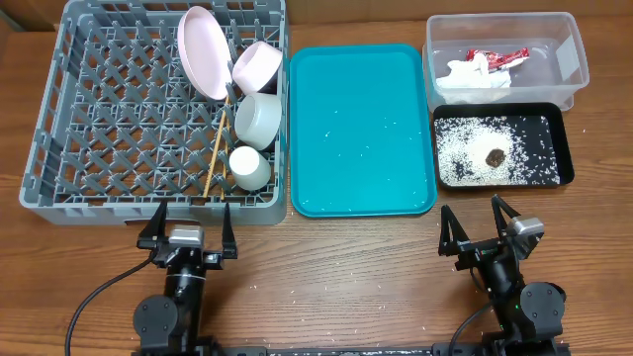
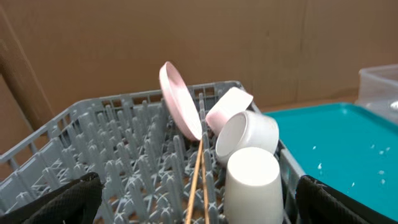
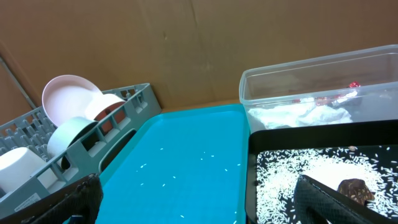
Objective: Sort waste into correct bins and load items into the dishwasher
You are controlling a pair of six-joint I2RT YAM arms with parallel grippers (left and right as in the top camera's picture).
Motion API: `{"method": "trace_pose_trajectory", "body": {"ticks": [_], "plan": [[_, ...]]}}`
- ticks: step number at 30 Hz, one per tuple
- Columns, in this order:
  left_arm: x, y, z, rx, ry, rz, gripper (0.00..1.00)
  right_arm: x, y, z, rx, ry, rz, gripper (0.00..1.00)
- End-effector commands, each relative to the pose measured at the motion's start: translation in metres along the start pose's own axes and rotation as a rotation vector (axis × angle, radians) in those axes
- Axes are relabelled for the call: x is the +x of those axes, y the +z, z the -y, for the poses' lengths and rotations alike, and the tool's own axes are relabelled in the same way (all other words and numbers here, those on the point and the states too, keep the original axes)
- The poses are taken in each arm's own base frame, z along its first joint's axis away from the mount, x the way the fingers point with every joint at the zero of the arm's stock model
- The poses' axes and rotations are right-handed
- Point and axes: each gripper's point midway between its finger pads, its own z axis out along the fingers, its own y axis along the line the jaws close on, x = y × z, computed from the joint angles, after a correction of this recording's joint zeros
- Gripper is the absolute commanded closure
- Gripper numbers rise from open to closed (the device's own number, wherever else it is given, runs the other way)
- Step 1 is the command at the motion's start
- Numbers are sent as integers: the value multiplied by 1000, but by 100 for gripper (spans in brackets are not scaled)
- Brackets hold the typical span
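The grey dish rack (image 1: 89,109) holds a pale pink plate (image 1: 203,51), two bowls (image 1: 255,65) (image 1: 257,120), a small cup (image 1: 249,168) and wooden chopsticks (image 1: 215,153). In the left wrist view the plate (image 2: 179,99), a bowl (image 2: 249,132), the cup (image 2: 252,183) and the chopsticks (image 2: 196,180) show. The clear tub (image 1: 564,54) holds a red wrapper (image 1: 497,58) and a white napkin (image 1: 473,77). The black tray (image 1: 554,124) holds rice with a brown lump (image 1: 493,155). My left gripper (image 1: 186,229) and right gripper (image 1: 482,227) are open and empty near the table's front edge.
A teal serving tray (image 1: 361,129) with a few stray rice grains lies between the rack and the bins; it also shows in the right wrist view (image 3: 186,155). A cardboard wall stands behind the table. Loose rice grains dot the wood in front.
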Motion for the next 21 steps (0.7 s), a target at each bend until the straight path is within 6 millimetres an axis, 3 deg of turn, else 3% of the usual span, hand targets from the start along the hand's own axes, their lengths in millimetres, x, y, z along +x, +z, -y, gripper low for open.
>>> {"method": "trace_pose_trajectory", "body": {"ticks": [1, 5, 21], "plan": [[9, 1, 2, 9, 53, -8, 0, 2, 0, 2, 7, -1, 5, 0], [41, 3, 5, 22, 37, -81, 0, 2, 0, 2, 7, -1, 5, 0], [41, 4, 5, 22, 37, -80, 0, 2, 0, 2, 7, -1, 5, 0]]}}
